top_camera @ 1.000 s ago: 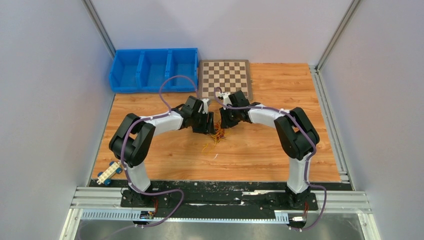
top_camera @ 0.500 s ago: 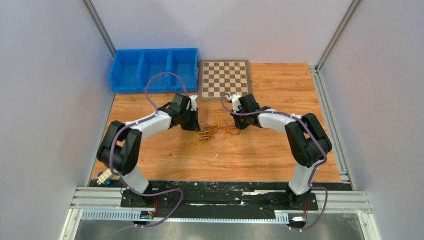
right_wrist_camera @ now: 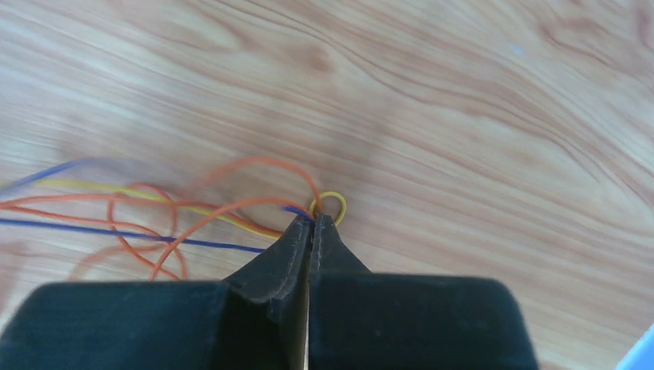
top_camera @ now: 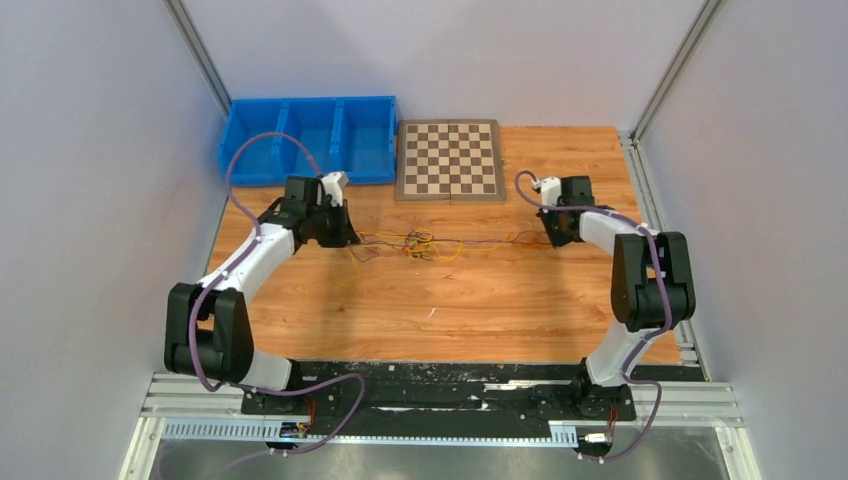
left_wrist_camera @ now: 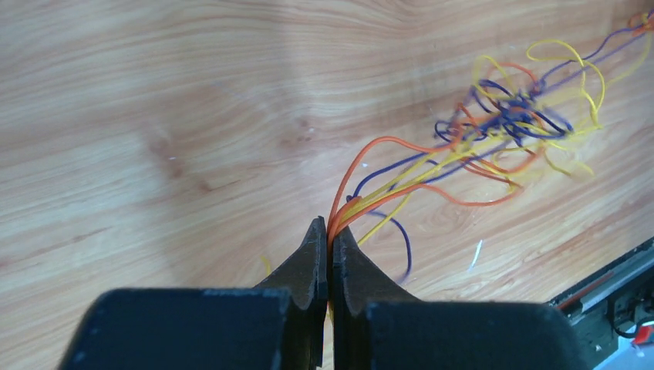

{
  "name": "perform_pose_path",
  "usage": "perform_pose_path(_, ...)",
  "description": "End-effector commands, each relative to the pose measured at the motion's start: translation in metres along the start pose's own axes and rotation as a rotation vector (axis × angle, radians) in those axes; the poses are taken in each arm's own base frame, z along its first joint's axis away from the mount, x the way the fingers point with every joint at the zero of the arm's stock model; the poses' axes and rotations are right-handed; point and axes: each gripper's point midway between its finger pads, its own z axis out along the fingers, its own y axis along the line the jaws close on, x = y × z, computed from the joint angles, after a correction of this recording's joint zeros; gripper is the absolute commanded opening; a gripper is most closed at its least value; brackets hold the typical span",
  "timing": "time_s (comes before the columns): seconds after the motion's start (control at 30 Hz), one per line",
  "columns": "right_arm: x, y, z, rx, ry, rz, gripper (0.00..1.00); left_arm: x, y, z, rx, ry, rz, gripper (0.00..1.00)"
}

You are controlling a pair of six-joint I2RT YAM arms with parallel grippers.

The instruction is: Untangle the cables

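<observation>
Top view, cables [top_camera: 440, 243]: drawn out in a thin, nearly straight line across the far half of the tabletop [top_camera: 500, 300], with a small knot left of the middle.
Top view, left gripper [top_camera: 350, 237]: at the line's left end, near the left edge, just in front of the blue bin [top_camera: 300, 150].
Top view, right gripper [top_camera: 549, 236]: at the line's right end, toward the right edge, beside the chessboard [top_camera: 450, 160].
Top view, change: a second ago both grippers met over one compact ball mid-table. Now they stand well apart, and the ball is pulled into a strand.
Left wrist view, left gripper [left_wrist_camera: 328, 231]: jaws pressed together on a bundle of orange, yellow and purple cables [left_wrist_camera: 501, 123]. The strand colours and the knot's loose loops can also be made out from above.
Right wrist view, right gripper [right_wrist_camera: 311, 223]: jaws closed on the cables [right_wrist_camera: 154, 216]. A small yellow loop pokes out at the tips, and orange, yellow and purple strands trail left over the wood. Only this view shows the pinch.
</observation>
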Motion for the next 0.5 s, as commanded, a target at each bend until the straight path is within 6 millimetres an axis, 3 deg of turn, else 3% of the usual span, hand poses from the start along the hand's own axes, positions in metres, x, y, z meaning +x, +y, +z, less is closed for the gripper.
perform_pose_path(0.0, 0.112, -0.060, -0.015, 0.115, 0.350, -0.023, 0.00, -0.024, 0.044, -0.038, -0.119, -0.086, 0.036, 0.00)
perform_pose_path(0.17, 0.123, -0.092, -0.021, 0.147, 0.357, 0.003, 0.00, -0.025, 0.093, -0.060, -0.222, -0.076, 0.016, 0.00)
perform_pose_path(0.3, 0.124, -0.104, -0.026, 0.146, 0.338, 0.010, 0.00, -0.023, 0.123, -0.078, -0.285, -0.053, 0.043, 0.00)
perform_pose_path(0.37, 0.116, -0.094, -0.028, 0.075, 0.293, 0.013, 0.00, -0.025, 0.111, -0.079, -0.203, -0.058, 0.074, 0.00)
perform_pose_path(0.47, 0.086, -0.057, -0.040, -0.128, 0.173, 0.053, 0.00, -0.032, 0.060, -0.078, -0.006, -0.075, 0.108, 0.00)
